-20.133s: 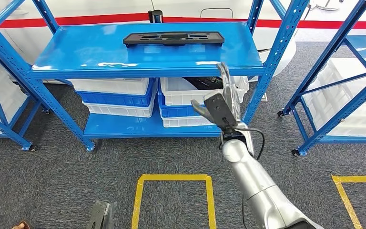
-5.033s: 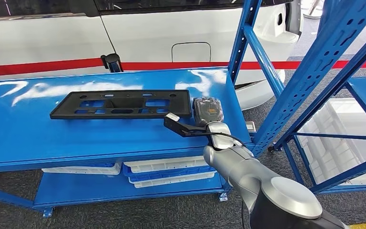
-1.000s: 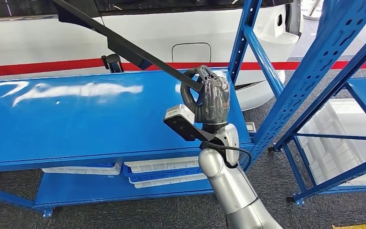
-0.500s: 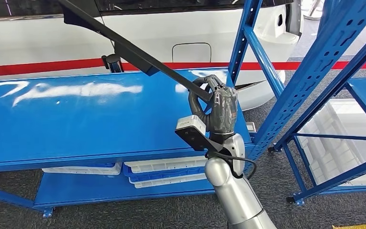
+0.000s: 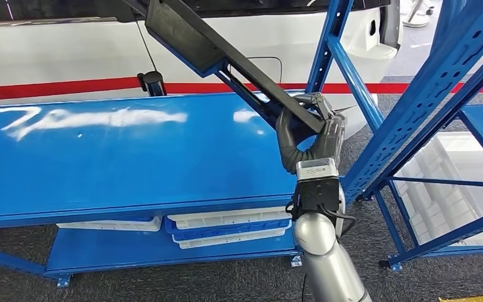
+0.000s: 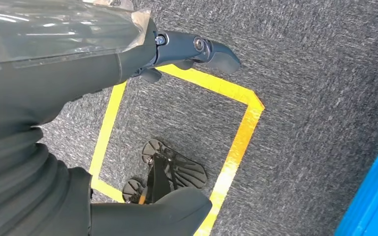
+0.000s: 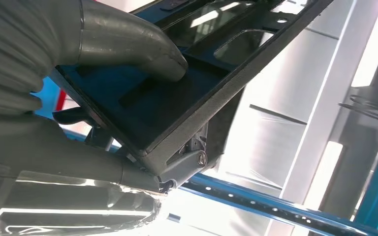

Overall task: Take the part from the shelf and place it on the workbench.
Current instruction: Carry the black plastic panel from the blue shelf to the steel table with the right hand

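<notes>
The robot's left hand (image 6: 128, 54) hangs low over grey carpet (image 6: 315, 88) marked with a yellow tape square (image 6: 241, 142), its fingers loosely extended and apart, holding nothing.

Higher and farther out, in the head view, the silver right arm (image 5: 317, 251) rises in front of the blue shelf (image 5: 132, 163), and the right hand (image 5: 308, 135) is clamped on one end of the long black plastic part (image 5: 226, 56). The right wrist view shows the grey thumb (image 7: 128, 44) pressing into the part's recessed face while darker fingers (image 7: 177, 164) wrap beneath its rim, so the grip looks firm at that end.

The part is clear of the shelf's top deck: it slants up and away from the hand, over the deck, with its far end raised highest against the white car body (image 5: 69, 50) behind the shelf. Nothing of it touches the blue surface.

Below the top deck, white and blue bins (image 5: 226, 223) sit stacked on the lower shelf level.

By this showing, the first half of the job, taking the part from the shelf, appears complete. What remains is to carry it to the workbench and set it down. The long overhang from a one-ended grip could swing against the shelf's upright post (image 5: 324, 44) when the robot turns.
</notes>
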Motion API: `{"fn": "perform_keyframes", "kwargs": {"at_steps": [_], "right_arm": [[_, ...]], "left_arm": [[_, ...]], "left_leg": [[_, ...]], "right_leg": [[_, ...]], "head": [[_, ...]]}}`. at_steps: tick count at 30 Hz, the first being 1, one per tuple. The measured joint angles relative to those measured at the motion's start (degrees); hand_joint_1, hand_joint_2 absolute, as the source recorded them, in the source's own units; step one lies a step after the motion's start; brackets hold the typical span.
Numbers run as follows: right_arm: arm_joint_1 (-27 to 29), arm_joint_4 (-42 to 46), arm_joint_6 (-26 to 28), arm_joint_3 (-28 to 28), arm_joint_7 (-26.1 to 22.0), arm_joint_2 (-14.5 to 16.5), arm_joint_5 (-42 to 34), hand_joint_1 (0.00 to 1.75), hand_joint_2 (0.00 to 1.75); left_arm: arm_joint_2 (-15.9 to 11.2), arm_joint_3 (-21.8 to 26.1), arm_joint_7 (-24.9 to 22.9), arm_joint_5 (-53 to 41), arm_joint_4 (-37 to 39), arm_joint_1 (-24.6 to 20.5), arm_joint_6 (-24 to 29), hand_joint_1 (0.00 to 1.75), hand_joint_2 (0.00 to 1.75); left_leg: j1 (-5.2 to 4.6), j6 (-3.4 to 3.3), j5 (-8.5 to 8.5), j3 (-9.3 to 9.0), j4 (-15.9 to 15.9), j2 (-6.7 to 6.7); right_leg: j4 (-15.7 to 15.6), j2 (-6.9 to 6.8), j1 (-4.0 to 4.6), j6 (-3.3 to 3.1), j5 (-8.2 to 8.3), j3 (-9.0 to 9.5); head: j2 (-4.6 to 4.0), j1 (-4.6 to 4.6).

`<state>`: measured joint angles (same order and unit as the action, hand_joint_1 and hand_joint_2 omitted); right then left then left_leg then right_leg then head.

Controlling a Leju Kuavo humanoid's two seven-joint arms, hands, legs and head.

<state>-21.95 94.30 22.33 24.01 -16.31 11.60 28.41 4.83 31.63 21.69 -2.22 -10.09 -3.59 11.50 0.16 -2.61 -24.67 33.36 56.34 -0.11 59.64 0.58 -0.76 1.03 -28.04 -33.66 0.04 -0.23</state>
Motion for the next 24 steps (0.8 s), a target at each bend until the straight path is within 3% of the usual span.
{"fn": "perform_keyframes", "kwargs": {"at_steps": [3,4,5,6,8,10,13,15,18,19,20,21,24], "right_arm": [[0.01,1.55,-1.07,-0.33,-0.02,-0.75,-1.85,1.75,1.75],[0.01,1.81,-1.52,-0.49,0.01,-1.02,-2.63,1.75,1.75],[-0.03,1.97,-1.96,-0.64,0.03,-1.25,-3.38,1.75,1.75],[-0.14,2.06,-2.37,-0.76,0.05,-1.46,-4.03,1.75,1.75],[-0.60,2.12,-3.06,-0.89,0.01,-1.73,-4.98,1.75,1.75],[-1.14,2.13,-3.63,-0.93,-0.14,-1.94,-5.67,1.75,1.75],[-1.76,2.09,-4.35,-0.97,-0.35,-2.24,-6.88,1.75,1.75],[-2.21,2.01,-4.75,-0.99,-0.55,-2.40,-7.94,1.75,1.75],[-2.95,1.65,-5.92,-1.05,-0.97,-2.76,-10.74,1.75,1.75],[-3.12,1.46,-6.32,-1.09,-1.06,-2.93,-11.69,1.75,1.75],[-3.25,1.27,-6.68,-1.14,-1.10,-3.10,-12.41,1.75,1.75],[-3.37,1.08,-6.97,-1.19,-1.11,-3.26,-12.97,1.75,1.75],[-3.89,0.67,-8.38,-1.30,-1.18,-3.50,-15.27,1.75,1.75]], "left_arm": [[0.21,0.46,1.53,0.87,-0.01,-0.27,-0.40,0.00,1.75],[0.25,0.66,2.10,1.15,-0.01,-0.32,-0.59,0.00,1.75],[0.28,0.88,2.59,1.41,-0.01,-0.36,-0.74,0.00,1.75],[0.34,1.10,2.98,1.58,-0.01,-0.39,-0.81,0.00,1.75],[0.40,1.48,3.41,2.03,-0.02,-0.47,-0.76,0.00,1.75],[0.32,1.95,3.50,2.69,-0.04,-0.59,-0.65,0.00,1.75],[0.08,2.79,3.12,3.45,-0.05,-0.64,-0.48,0.00,1.75],[-0.16,3.21,2.55,3.68,-0.05,-0.61,-0.10,0.00,1.75],[-0.61,3.72,1.84,4.08,-0.05,-0.60,0.66,0.00,1.75],[-0.74,3.91,1.67,4.16,-0.05,-0.59,0.80,0.00,1.75],[-0.86,4.06,1.58,4.22,-0.05,-0.58,0.91,0.00,1.75],[-0.97,4.19,1.51,4.28,-0.05,-0.59,0.99,0.00,1.75],[-1.30,4.31,1.52,4.40,-0.07,-0.69,1.19,0.00,1.75]], "left_leg": [[0.11,-0.29,0.19,-0.03,-0.22,0.14],[0.11,-0.27,0.20,0.00,-0.20,0.16],[0.12,-0.23,0.21,0.03,-0.17,0.17],[0.16,-0.16,0.23,0.05,-0.10,0.16],[0.16,0.24,0.21,0.23,0.25,0.11],[0.03,0.93,0.26,0.55,0.74,0.01],[0.17,2.00,0.37,1.10,1.21,-0.14],[0.50,2.66,-1.93,2.25,3.48,-0.12],[0.74,3.51,-8.72,5.81,13.48,-0.07],[0.83,3.70,-9.87,6.47,16.14,-0.06],[0.95,3.80,-9.88,6.12,16.83,-0.05],[1.08,3.84,-8.99,4.67,15.43,-0.04],[1.23,3.55,-5.36,-2.98,3.99,-0.14]], "right_leg": [[11.05,-0.04,-0.11,-0.41,-4.86,-4.82],[13.33,-0.05,-0.19,-0.17,-5.42,-5.74],[13.46,-0.06,-0.27,0.27,-5.08,-5.62],[11.21,-0.10,-0.39,0.82,-3.92,-4.30],[3.25,-0.25,-0.61,1.54,-1.11,0.19],[-1.45,-0.23,-0.50,1.32,0.41,2.67],[-2.05,-0.12,-0.52,0.36,0.85,2.28],[-2.14,-0.23,-0.89,-0.68,1.48,1.76],[-2.10,-0.44,-0.72,-1.77,2.42,0.52],[-2.06,-0.50,-0.63,-1.85,2.72,0.09],[-2.04,-0.53,-0.58,-1.82,3.03,-0.32],[-2.01,-0.54,-0.56,-1.67,3.33,-0.68],[-1.96,-0.53,-0.47,-0.94,4.18,-1.33]], "head": [[0.00,0.06],[0.00,0.05],[0.00,0.06],[0.00,0.06],[0.00,0.07],[0.00,0.00],[0.00,-0.12],[0.00,-0.27],[0.00,-0.41],[0.00,-0.40],[0.00,-0.41],[0.00,-0.41],[0.00,-0.39]]}}
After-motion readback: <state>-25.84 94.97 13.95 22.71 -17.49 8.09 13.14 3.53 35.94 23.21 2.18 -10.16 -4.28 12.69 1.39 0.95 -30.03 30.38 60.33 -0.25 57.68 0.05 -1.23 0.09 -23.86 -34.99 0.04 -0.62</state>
